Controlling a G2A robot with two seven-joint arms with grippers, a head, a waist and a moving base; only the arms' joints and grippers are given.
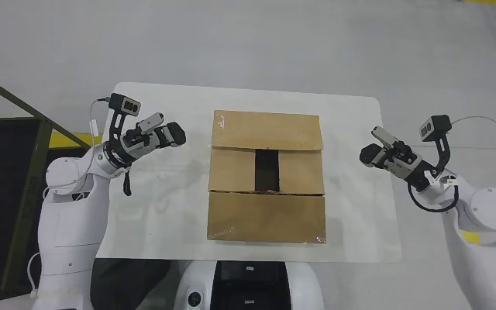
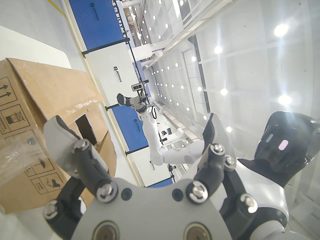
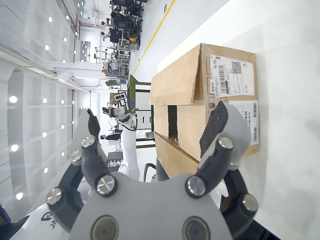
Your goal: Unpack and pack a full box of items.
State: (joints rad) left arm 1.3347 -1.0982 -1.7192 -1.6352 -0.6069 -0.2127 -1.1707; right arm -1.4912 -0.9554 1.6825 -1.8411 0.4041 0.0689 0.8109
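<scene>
Cardboard box (image 1: 267,218) centred on table (image 1: 155,225) — margins all round.

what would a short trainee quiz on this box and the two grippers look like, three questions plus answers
1. True or false: the left gripper is shut on an item taken from the box.
2. Multiple choice: the box's top flaps are A) standing straight up, B) folded over with a dark gap in the middle, C) cut off.
3. Fill in: on the table, the box stands ____ the left gripper and the right gripper.

Key: 1 false, it is open and empty. 2 B. 3 between.
</scene>
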